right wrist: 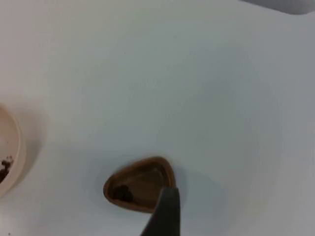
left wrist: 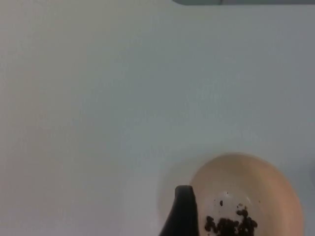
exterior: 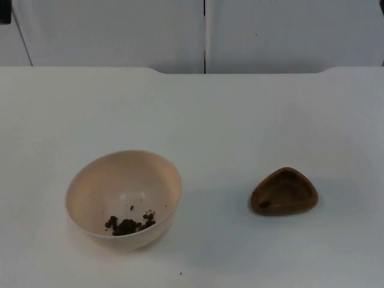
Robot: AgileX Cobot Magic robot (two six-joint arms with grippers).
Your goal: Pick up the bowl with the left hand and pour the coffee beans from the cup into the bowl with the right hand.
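One cream bowl (exterior: 123, 198) holding a small heap of coffee beans (exterior: 128, 224), one brown wooden cup (exterior: 284, 192) well apart on the white table (exterior: 228, 120), one stray bean (exterior: 180, 273) beside the bowl, left gripper (left wrist: 181, 216) above the bowl and right gripper (right wrist: 165, 214) above the cup, finger spread of both cannot be told.

Smooth, matt, plastic-looking cream bowl (exterior: 123, 198); rough dark coffee beans (exterior: 128, 225) inside. The brown cup (exterior: 284, 192) looks like glossy wood. White tabletop (exterior: 240, 120), smooth and matt.

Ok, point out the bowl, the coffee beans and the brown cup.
bowl (exterior: 96, 180): top view, bare inner wall.
coffee beans (exterior: 127, 225): top view, middle of the heap in the bowl.
brown cup (exterior: 287, 192): top view, inside of the three-cornered cup.
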